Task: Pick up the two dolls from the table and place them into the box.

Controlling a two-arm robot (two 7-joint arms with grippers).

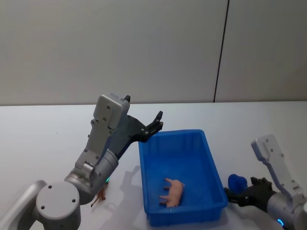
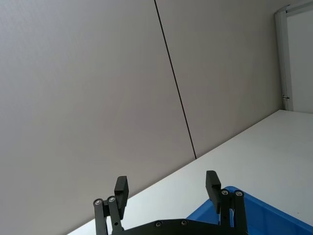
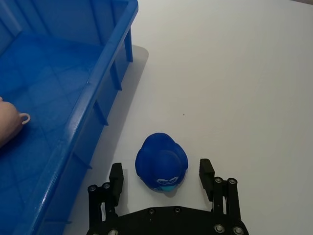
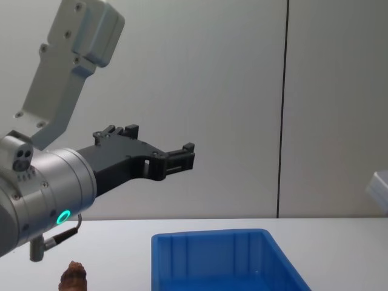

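Note:
The blue box stands on the white table, and the pale pink doll lies on its floor near the front. The reddish-brown doll stands on the table left of the box, partly behind my left arm; the chest view shows it as well. My left gripper hangs open and empty in the air above the box's far left corner. My right gripper is low at the box's right side, open, its fingers either side of a small blue round toy without closing on it.
The box wall stands close beside the blue toy and the right gripper. A grey wall with a dark vertical seam rises behind the table. Bare tabletop stretches right of the box and behind it.

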